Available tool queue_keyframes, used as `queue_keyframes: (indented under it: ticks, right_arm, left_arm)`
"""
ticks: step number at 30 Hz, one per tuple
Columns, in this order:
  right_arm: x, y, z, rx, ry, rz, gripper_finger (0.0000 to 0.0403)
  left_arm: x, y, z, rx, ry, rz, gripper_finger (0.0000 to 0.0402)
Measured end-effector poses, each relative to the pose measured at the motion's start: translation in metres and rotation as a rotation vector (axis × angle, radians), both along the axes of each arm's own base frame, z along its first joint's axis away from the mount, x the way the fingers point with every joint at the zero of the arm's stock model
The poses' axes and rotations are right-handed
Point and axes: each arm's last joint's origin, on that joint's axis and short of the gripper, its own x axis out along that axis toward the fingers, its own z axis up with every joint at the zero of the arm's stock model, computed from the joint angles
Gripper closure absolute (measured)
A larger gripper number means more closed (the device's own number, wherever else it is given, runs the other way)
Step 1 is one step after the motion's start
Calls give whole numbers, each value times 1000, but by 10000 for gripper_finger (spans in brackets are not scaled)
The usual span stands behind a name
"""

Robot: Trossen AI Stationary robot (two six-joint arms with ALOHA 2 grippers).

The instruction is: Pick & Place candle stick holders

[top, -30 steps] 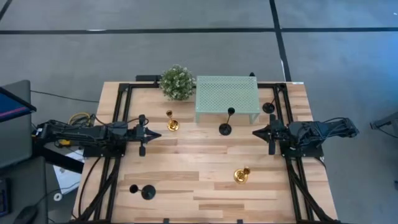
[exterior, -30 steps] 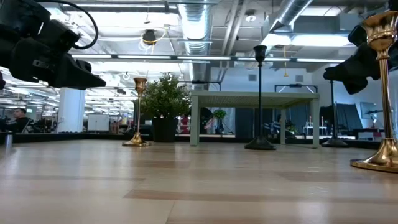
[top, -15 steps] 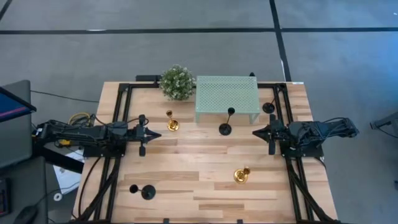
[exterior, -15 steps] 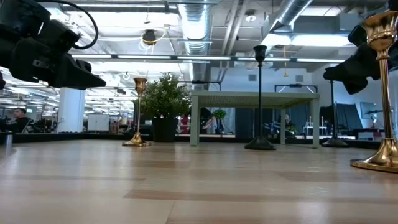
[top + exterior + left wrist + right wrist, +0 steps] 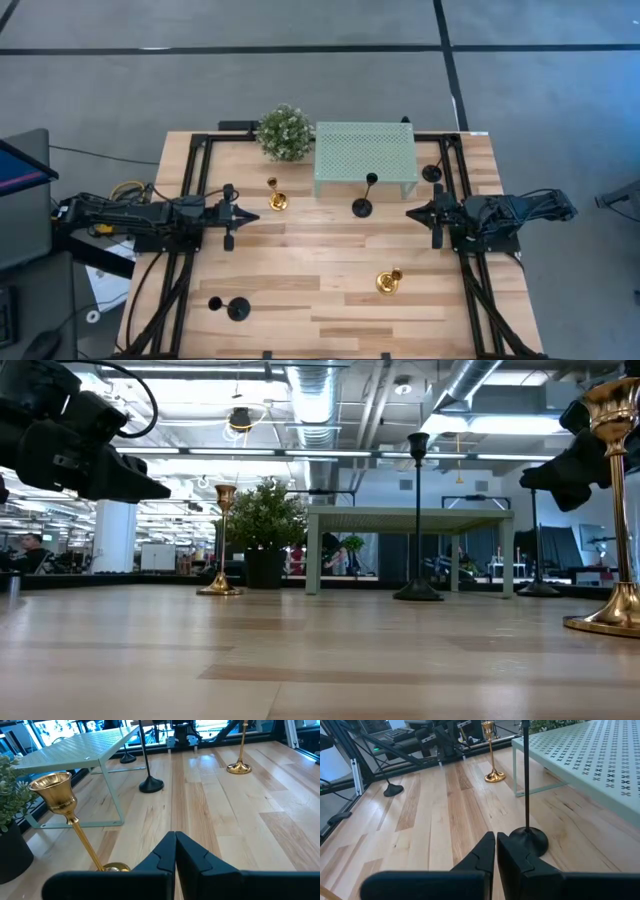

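Two gold candle stick holders stand upright on their bases: one close to my left gripper, one toward the near right. Three black holders stand on their disc bases: one in front of the mint-green stand, one at the stand's right, one at the near left. My left gripper is shut and empty at the table's left. My right gripper is shut and empty at the right, its fingers pointing toward the black holder in front of the stand.
A leafy green plant ball stands at the far edge beside the mint-green perforated stand. Black frame rails run along the table's left and right sides. Bare wood lies between the two grippers at the table's middle.
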Motion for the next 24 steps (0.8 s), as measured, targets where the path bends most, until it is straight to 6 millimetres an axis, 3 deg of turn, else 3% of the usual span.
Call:
queue_keyframes:
  ticks: [6,13,24]
  right_arm:
    - [0,0,0,0,0,0,392]
    - [0,0,0,0,0,0,392]
    - [0,0,0,0,0,0,392]
  left_arm:
    - [0,0,2,-10,-17,0,394]
    - [0,0,2,-158,-40,10,394]
    - [0,0,3,-158,-44,10,394]
